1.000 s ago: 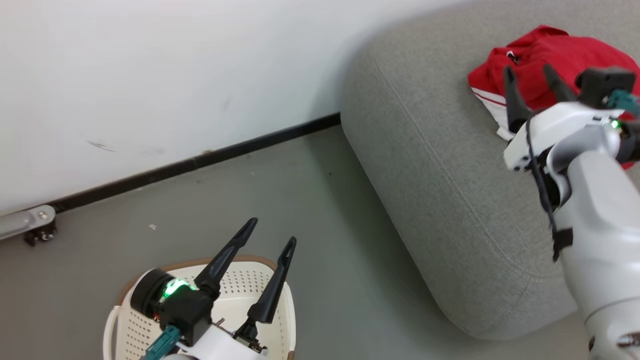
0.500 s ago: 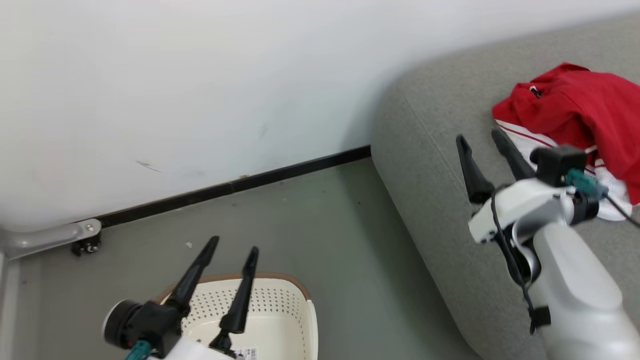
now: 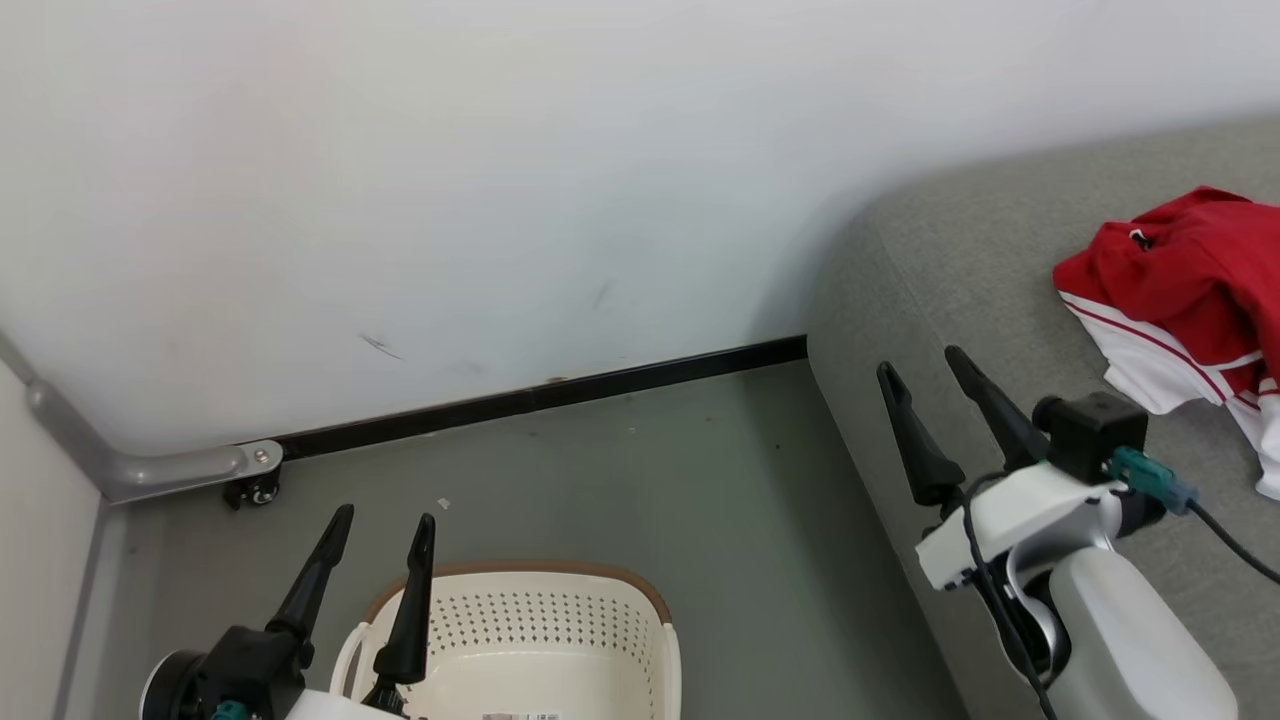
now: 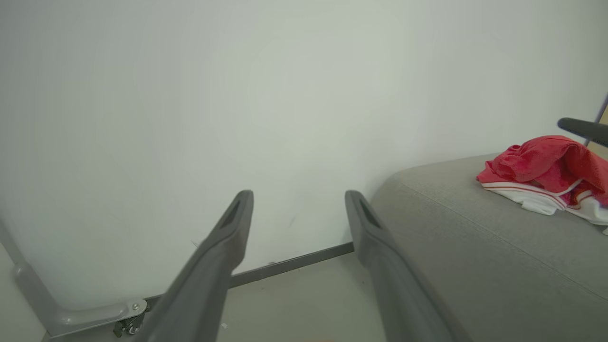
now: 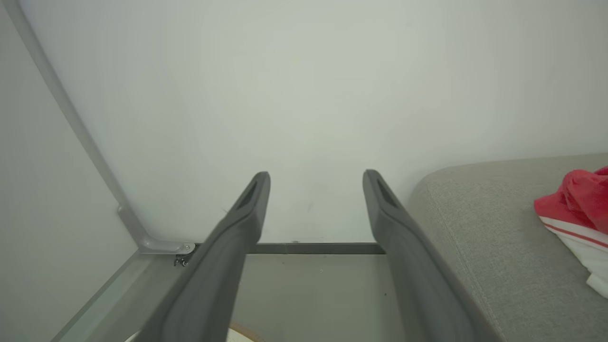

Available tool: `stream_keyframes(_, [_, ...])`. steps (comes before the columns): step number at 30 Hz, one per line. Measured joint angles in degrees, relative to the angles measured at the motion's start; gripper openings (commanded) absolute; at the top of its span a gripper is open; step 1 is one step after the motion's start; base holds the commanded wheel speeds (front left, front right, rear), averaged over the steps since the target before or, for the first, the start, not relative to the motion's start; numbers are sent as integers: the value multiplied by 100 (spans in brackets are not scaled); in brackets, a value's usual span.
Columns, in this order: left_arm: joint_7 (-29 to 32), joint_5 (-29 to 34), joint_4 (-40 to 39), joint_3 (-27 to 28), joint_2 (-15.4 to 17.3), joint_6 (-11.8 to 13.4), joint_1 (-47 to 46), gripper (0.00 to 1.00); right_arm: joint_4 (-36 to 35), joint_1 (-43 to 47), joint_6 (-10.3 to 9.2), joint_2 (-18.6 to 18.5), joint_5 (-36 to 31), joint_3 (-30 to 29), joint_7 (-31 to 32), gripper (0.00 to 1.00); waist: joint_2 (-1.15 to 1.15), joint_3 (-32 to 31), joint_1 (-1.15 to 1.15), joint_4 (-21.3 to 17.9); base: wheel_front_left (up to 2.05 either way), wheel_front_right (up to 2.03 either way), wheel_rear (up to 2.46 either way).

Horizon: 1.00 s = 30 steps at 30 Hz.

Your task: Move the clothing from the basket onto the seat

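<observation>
The red and white clothing [image 3: 1190, 300] lies crumpled on the grey seat [image 3: 950, 290] at the right; it also appears in the left wrist view, clothing [image 4: 546, 166], and the right wrist view, clothing [image 5: 577, 209]. The cream basket [image 3: 545, 640] with its brown rim stands on the floor at the bottom, its visible inside bare with a label on the bottom. My left gripper [image 3: 385, 520] is open above the basket's left edge. My right gripper [image 3: 920, 365] is open, empty, over the seat's left edge, left of the clothing.
A white wall with a black skirting strip [image 3: 540, 400] runs behind the grey floor [image 3: 640, 500]. A grey metal rail with a small caster [image 3: 250, 485] sits at the left corner. The seat [image 4: 475, 247] rises to the right of the floor strip.
The head camera has swung left and up, so everything shifted right and down. My right gripper has drawn back from the clothing to the seat's left edge. Both grippers stay open.
</observation>
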Motion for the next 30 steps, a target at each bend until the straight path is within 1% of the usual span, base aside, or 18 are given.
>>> stream_keyframes(11, [0, 79, 315, 165, -71, 119, 290, 100, -498, 1021, 0, 33, 272, -220, 0, 100, 0, -199, 0, 309, 0, 0, 0])
stream_keyframes(14, [0, 100, 357, 214, -102, 216, 310, 100, -657, 1176, 0, 37, 298, -259, 0, 100, 0, -243, 0, 375, 0, 0, 0])
stream_keyframes(19, [0, 237, 441, 229, -108, 270, 336, 100, -836, 1413, 0, 41, 226, -209, 0, 100, 0, -310, 0, 467, 0, 0, 0])
stream_keyframes(22, [0, 256, 475, 310, -116, 436, 359, 100, -906, 1575, 0, 47, 169, -171, 0, 100, 0, -343, 0, 518, 0, 0, 0])
stream_keyframes(23, [0, 261, 483, 331, -112, 457, 359, 100, -944, 1619, 0, 47, 169, -168, 0, 100, 0, -352, 0, 534, 0, 0, 0])
stream_keyframes(30, [0, 311, 549, 308, -121, 546, 387, 100, -1080, 1874, 0, 57, 134, -80, 0, 100, 0, -390, 0, 645, 0, 0, 0])
